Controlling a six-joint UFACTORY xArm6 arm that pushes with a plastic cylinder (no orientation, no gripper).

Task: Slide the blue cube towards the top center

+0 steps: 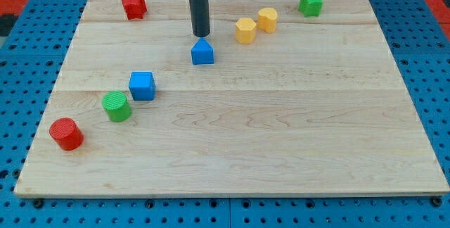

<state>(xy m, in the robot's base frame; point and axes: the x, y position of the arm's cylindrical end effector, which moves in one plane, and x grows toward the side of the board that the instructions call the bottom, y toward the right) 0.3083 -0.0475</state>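
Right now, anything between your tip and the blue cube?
No block. In the camera view, my tip sits just above the blue house-shaped block; the blue cube lies lower left, with only bare board between.

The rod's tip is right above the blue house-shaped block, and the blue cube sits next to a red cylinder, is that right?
Not quite. In the camera view my tip is just above the blue house-shaped block, but the blue cube sits next to the green cylinder; the red cylinder lies further toward the bottom left.
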